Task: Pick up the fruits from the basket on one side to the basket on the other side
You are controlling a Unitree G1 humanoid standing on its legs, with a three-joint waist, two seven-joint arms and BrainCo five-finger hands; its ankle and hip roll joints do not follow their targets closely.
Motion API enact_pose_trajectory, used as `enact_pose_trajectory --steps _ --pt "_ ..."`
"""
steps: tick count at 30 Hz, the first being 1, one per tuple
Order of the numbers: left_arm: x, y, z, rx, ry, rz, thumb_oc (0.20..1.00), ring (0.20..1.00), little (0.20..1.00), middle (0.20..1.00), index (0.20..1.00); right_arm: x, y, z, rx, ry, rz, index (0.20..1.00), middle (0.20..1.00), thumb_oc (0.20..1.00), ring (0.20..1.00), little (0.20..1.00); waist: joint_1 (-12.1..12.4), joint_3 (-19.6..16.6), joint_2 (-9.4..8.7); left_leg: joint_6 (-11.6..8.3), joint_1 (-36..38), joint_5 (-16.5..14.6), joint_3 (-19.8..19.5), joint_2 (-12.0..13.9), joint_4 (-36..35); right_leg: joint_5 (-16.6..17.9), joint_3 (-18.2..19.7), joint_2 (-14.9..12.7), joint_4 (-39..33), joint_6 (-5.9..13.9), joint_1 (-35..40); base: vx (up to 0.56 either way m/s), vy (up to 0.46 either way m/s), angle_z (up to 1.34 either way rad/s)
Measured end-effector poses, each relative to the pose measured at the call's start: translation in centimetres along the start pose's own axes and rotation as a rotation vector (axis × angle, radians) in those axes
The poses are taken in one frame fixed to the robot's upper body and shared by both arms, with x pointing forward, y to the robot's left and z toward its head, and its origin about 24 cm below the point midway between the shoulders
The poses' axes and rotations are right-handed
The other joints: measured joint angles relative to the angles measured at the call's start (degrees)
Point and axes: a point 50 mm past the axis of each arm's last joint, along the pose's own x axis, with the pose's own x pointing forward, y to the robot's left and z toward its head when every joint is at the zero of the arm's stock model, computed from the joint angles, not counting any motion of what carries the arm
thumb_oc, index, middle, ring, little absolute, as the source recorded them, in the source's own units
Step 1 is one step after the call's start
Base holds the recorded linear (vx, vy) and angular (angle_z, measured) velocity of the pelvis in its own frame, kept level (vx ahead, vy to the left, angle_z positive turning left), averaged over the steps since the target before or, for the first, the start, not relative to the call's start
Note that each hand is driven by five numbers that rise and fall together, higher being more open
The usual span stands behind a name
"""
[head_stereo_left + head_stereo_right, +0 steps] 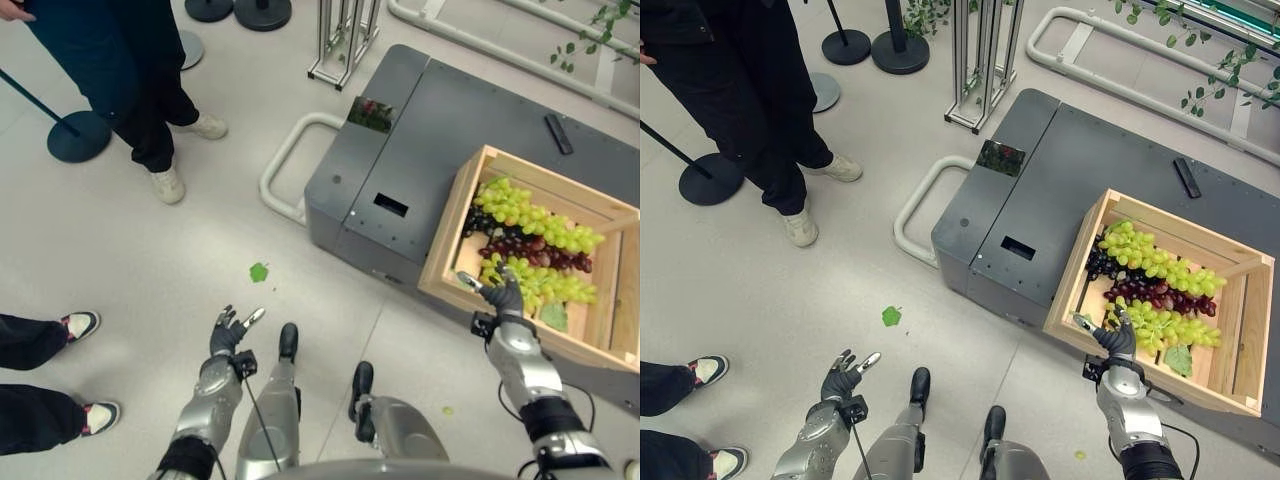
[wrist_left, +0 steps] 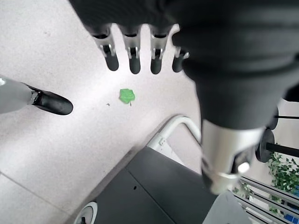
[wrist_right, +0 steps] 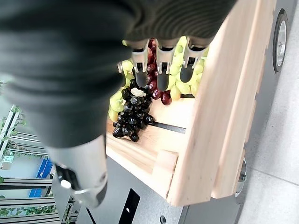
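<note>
Evidently the reaching step is in hand: nothing has been lifted yet, and all the fruit lies in the wooden crate [image 1: 1070, 275] on the grey cart [image 1: 1060, 170]. The right hand [image 1: 1118, 340] is held over the crate's near edge, fingers [image 3: 161, 70] straight and spread, thumb apart, with nothing grasped. Just past the fingertips lie green grapes [image 1: 1165, 325], then red grapes [image 1: 1155, 293], more green ones [image 1: 520, 210] and a black bunch [image 3: 133, 114] toward the crate's far corner. A descent onto the nearest bunch is judged to be called for next, with the fingers closed round it gently, since grapes bruise and drop off their stems. The left hand [image 1: 228, 330] is held high over the floor, open and empty, near a green leaf [image 1: 259, 272]. A second basket is not seen. People's legs [image 1: 140, 80] are seen at the left
</note>
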Motion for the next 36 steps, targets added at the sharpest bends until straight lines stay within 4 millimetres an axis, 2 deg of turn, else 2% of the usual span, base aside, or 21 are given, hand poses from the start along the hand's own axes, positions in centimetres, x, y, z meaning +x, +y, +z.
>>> enact_pose_trajectory --steps 4,9,15,18,20,23,24,25,26,27,28,29,30,34,36 --pt "0.0 0.0 0.0 0.002 0.0 -0.001 1.0 1.0 1.0 1.0 1.0 0.6 -0.8 0.1 -0.02 0.013 -0.041 1.0 1.0 1.0 1.0 1.0 0.0 0.0 0.14 0.0 0.0 0.0 0.0 0.0 0.0 0.0 0.0 0.0 0.1 -0.01 -0.1 0.0 -0.008 0.0" --pt "-0.3 -0.2 0.5 0.011 -0.017 -0.028 1.0 1.0 1.0 1.0 1.0 1.2 -2.4 1.3 -0.038 -0.018 -0.083 1.0 1.0 1.0 1.0 1.0 0.0 -0.1 0.88 0.0 0.0 0.0 0.3 0.1 -0.1 -0.2 0.3 -0.1 0.6 -0.11 -0.6 0.01 -0.053 -0.04" --pt "-0.5 -1.2 0.5 0.03 -0.02 -0.069 1.0 1.0 1.0 1.0 1.0 2.2 -4.7 3.1 -0.108 -0.048 -0.143 1.0 1.0 1.0 1.0 1.0 -0.1 -0.3 3.94 -0.07 0.1 0.0 0.5 0.7 0.5 -0.8 0.5 0.4 1.9 -0.54 -1.1 -0.01 -0.098 -0.03" --pt "-0.5 -1.3 0.5 0.029 -0.02 -0.073 1.0 1.0 1.0 1.0 1.0 2.6 -4.8 4.3 -0.111 -0.08 -0.15 1.0 1.0 1.0 1.0 1.0 -0.1 -0.2 4.61 -0.84 -0.1 0.1 0.7 1.6 0.8 -1.1 1.1 1.2 2.8 -1.33 -2.0 -0.01 -0.136 -0.11" --pt "-0.5 -1.3 0.5 0.029 -0.019 -0.073 1.0 1.0 1.0 1.0 1.0 2.6 -4.8 4.2 -0.112 -0.08 -0.15 1.0 1.0 1.0 1.0 1.0 -0.2 -0.2 4.67 -1.22 0.0 0.0 0.5 2.0 1.1 -1.2 1.1 1.6 3.1 -1.74 -2.1 -0.01 -0.162 -0.09" --pt "-0.6 -1.6 0.3 0.018 -0.014 -0.077 1.0 1.0 1.0 1.0 1.0 2.5 -4.8 4.5 -0.11 -0.092 -0.153 1.0 1.0 1.0 1.0 1.0 0.0 -0.1 4.64 -2.88 -0.8 -0.1 -1.7 2.5 2.7 -3.7 1.8 2.8 7.6 -2.48 -4.6 -0.03 -0.183 -0.03" --pt "-0.6 -1.8 0.3 0.019 -0.013 -0.083 1.0 1.0 1.0 1.0 1.0 2.5 -4.9 4.6 -0.108 -0.096 -0.155 1.0 1.0 1.0 1.0 1.0 0.1 -0.1 4.58 -3.19 -1.9 -0.2 -1.7 1.9 4.3 -4.2 1.9 2.4 8.5 -3.08 -5.3 -0.02 -0.11 0.22" --pt "-0.5 -2.6 0.6 0.031 -0.017 -0.109 1.0 1.0 1.0 1.0 1.0 2.3 -5.0 4.7 -0.092 -0.104 -0.163 1.0 1.0 1.0 1.0 1.0 -0.1 1.0 2.98 -5.28 -4.3 2.3 -2.3 0.0 7.8 -4.0 1.3 0.0 9.6 -3.75 -5.9 0.03 -0.102 0.17" --pt "-0.5 -2.7 0.5 0.031 -0.013 -0.111 1.0 1.0 1.0 1.0 1.0 2.3 -4.8 4.7 -0.088 -0.104 -0.16 1.0 1.0 1.0 1.0 1.0 0.3 1.5 2.19 -5.59 -4.4 2.4 -3.6 -1.2 9.5 -3.8 1.9 -0.5 9.6 -3.88 -5.8 0.05 -0.078 0.17" --pt "-0.5 -2.8 0.4 0.028 -0.006 -0.106 1.0 1.0 1.0 1.0 1.0 2.2 -4.3 4.9 -0.071 -0.115 -0.15 1.0 1.0 1.0 1.0 1.0 0.0 2.0 1.01 -6.5 -4.6 -0.3 -5.6 -4.4 11.8 -3.7 3.1 -1.0 9.3 -3.78 -5.1 0.05 -0.051 -0.03" --pt "-0.5 -3.0 0.5 0.024 -0.007 -0.11 1.0 1.0 1.0 1.0 1.0 2.1 -4.1 5.1 -0.067 -0.125 -0.143 1.0 1.0 1.0 1.0 1.0 -0.1 2.0 0.9 -5.82 -3.9 -1.4 -6.8 -6.2 11.6 -3.5 3.6 -1.6 9.0 -3.81 -5.2 0.03 -0.019 -0.3" --pt "-0.5 -3.0 0.7 0.019 -0.013 -0.11 1.0 1.0 1.0 1.0 1.0 2.1 -3.3 5.7 -0.048 -0.147 -0.123 1.0 1.0 1.0 1.0 1.0 0.4 1.9 1.28 -3.87 -2.0 -2.7 -7.8 -8.7 10.0 -2.4 5.7 -0.5 7.8 -3.9 -5.4 0.09 0.027 -0.61" --pt "-0.3 -2.9 1.0 0.02 -0.022 -0.105 1.0 1.0 1.0 1.0 1.0 2.0 -2.6 6.0 -0.033 -0.162 -0.105 1.0 1.0 1.0 1.0 1.0 0.1 1.6 2.16 -1.39 -0.7 -3.5 -6.5 -8.5 8.4 -1.5 5.7 0.8 7.1 -4.0 -5.6 0.08 0.032 -0.54" --pt "-0.3 -3.9 1.4 0.02 -0.031 -0.133 1.0 1.0 1.0 1.0 1.0 1.6 -2.5 4.8 -0.039 -0.133 -0.099 1.0 1.0 1.0 1.0 1.0 -0.1 1.9 1.59 0.24 0.4 -4.3 -5.5 -6.9 5.7 -0.8 5.4 2.1 5.5 -3.88 -4.9 0.07 0.065 -0.07" --pt "-0.1 -3.5 1.7 0.024 -0.041 -0.122 1.0 1.0 1.0 1.0 1.0 1.2 -1.2 4.5 -0.004 -0.135 -0.071 1.0 1.0 1.0 1.0 1.0 -0.1 1.8 1.22 2.87 2.6 -5.4 -5.3 -6.1 4.9 0.1 5.4 3.1 3.3 -3.78 -2.5 0.06 0.056 -0.09"
